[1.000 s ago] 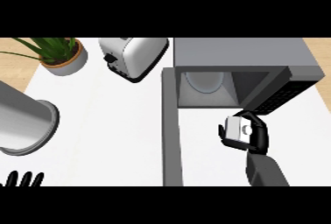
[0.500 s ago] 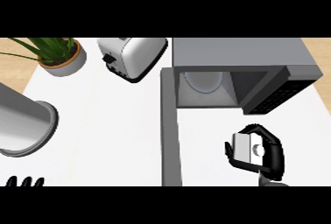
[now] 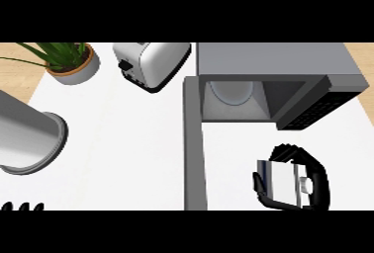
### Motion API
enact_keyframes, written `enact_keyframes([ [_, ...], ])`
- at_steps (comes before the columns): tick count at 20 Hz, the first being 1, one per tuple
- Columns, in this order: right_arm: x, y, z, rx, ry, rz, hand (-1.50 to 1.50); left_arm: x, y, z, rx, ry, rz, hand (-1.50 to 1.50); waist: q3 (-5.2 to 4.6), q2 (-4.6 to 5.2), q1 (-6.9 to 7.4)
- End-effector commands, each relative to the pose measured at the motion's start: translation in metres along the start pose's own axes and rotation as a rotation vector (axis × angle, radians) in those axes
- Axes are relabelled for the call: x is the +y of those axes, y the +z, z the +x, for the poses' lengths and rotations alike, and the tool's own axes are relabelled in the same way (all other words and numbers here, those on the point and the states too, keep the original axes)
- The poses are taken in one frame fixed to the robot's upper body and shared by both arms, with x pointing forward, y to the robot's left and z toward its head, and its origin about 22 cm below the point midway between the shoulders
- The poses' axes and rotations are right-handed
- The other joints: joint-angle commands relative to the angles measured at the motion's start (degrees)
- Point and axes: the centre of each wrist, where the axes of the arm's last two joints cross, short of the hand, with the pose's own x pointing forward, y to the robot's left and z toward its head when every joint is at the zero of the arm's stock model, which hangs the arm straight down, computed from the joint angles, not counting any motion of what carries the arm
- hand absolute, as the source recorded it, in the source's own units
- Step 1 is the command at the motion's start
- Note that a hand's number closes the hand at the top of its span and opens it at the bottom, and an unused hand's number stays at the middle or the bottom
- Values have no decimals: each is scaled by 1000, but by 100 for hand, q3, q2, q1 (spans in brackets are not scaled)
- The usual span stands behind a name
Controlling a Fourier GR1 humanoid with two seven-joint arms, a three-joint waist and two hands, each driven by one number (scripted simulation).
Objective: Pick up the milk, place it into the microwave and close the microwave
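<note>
While its black fingers and thumb curl round the milk (image 3: 283, 184) — a boxy white carton with a small round cap — the right hand (image 3: 318, 182) sits low at the view's right, over the white counter (image 3: 124, 148), in front of the microwave (image 3: 270, 79) and apart from it. Grey and box-shaped, the microwave stands with its door (image 3: 194, 148) swung open, showing a pale round plate (image 3: 234, 93) inside. Further left: a glossy toaster (image 3: 152, 64), a potted plant (image 3: 66, 62), a metal cylinder (image 3: 25, 136). Only fingertips of the left hand (image 3: 22, 206) show at the lower edge — its state cannot be told.
</note>
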Motion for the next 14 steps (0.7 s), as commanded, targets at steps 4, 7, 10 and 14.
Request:
enact_keyframes([
  [4,44,-41,1,-26,63,21,150,14,-2,-7,8,-4,-2,-150,2,19,54],
  [7,68,-40,12,-18,112,1,150,21,0,0,-7,2,8,-150,1,15,51],
  [10,59,-57,-21,3,98,17,150,4,10,6,-1,-11,23,-150,6,20,80],
  [14,69,-92,-21,43,179,-14,150,14,12,14,14,-6,6,-150,4,22,87],
])
